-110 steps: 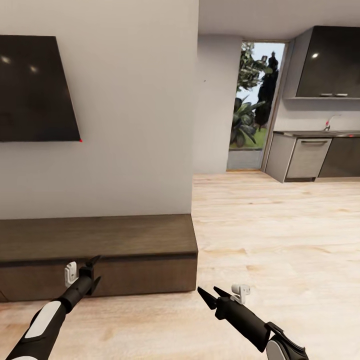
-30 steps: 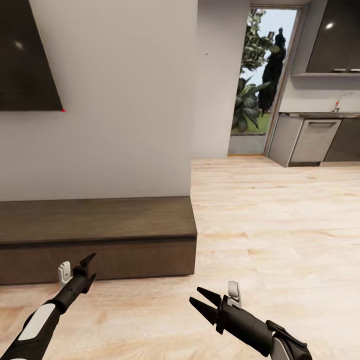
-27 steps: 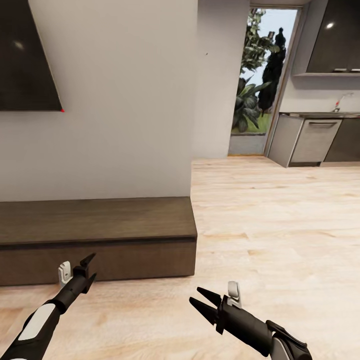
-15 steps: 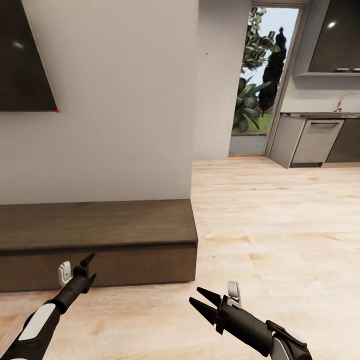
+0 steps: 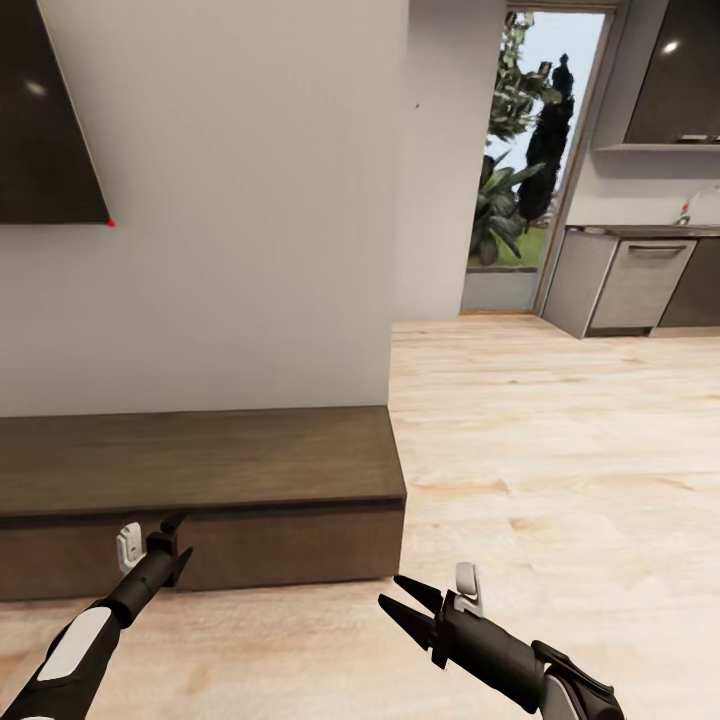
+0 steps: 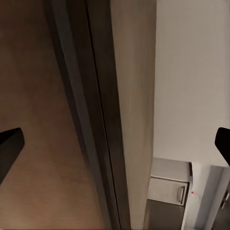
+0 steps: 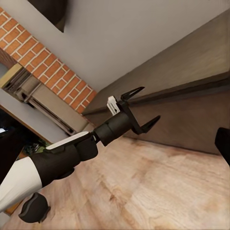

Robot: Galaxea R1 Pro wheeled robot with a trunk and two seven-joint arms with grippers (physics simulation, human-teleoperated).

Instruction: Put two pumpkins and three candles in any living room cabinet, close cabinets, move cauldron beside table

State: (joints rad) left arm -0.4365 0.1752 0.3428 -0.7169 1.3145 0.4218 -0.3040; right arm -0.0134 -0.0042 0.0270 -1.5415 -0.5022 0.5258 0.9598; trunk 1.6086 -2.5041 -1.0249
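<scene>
1. Hands first, from the head view: the left hand [image 5: 172,540] hangs released and empty just before the cabinet [image 5: 200,470], and the right hand [image 5: 408,608] is spread wide over the floor [image 5: 560,450], holding nothing. The cabinet runs low along the wall, its front shut.
2. Left wrist view: the cabinet [image 6: 103,115] fills the gap between the parted fingertips [image 6: 9,146]. Its front looks stiff, smooth and handleless, so I judge the seam under the top is the place to hook a fingertip.
3. Right wrist view: the left hand [image 7: 140,108] shows splayed beside the cabinet [image 7: 191,91]; a drawer likely slides heavily, so pull straight.
</scene>
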